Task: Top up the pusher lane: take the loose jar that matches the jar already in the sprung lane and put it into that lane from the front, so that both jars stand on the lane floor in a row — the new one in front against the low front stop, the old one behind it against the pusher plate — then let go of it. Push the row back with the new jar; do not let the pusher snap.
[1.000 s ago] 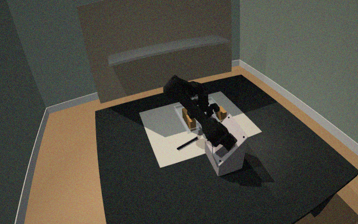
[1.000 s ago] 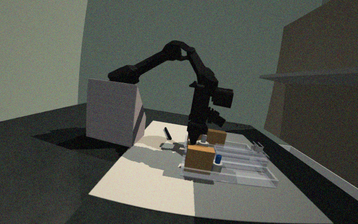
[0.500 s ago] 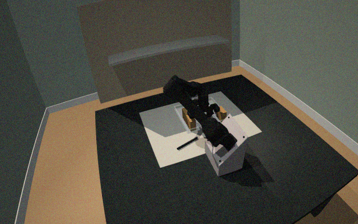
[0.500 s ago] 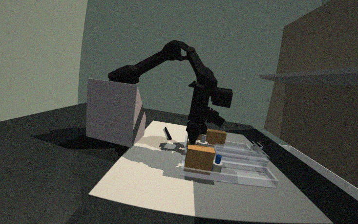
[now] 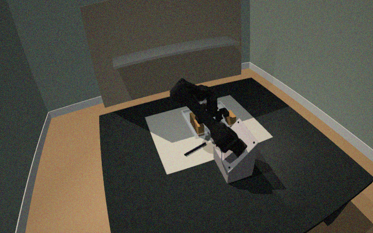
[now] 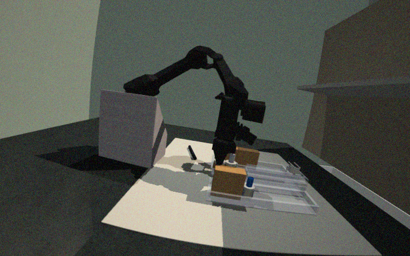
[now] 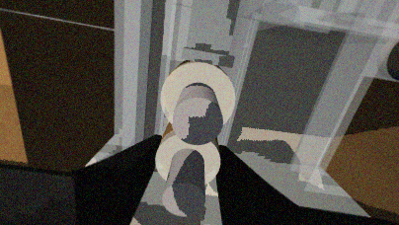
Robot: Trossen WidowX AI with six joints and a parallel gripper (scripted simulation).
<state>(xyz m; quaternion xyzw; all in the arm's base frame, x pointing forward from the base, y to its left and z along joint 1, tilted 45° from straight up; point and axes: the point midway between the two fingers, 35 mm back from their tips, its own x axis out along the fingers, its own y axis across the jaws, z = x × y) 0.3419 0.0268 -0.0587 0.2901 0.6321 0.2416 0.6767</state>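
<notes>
My gripper [image 7: 190,146] [image 6: 222,160] is shut on a cream jar with a grey cap [image 7: 189,170] at the front end of the clear pusher rack [image 6: 282,201] [image 7: 130,74]. A second, matching jar [image 7: 198,106] [image 6: 231,158] stands directly behind it in the same lane; the two look close together or touching. In the exterior view the held jar is mostly hidden behind my fingers and an orange box [image 6: 228,179]. The pusher plate is not clear to see. In the top view the arm covers the gripper and both jars.
A blue-capped jar [image 6: 249,183] stands in a nearer lane beside the orange box. A second orange box [image 6: 246,155] [image 5: 231,117] sits at the far side. A black pen [image 5: 195,149] [image 6: 192,152] lies on the white mat. The arm's white pedestal [image 5: 236,169] [image 6: 126,140] stands nearby.
</notes>
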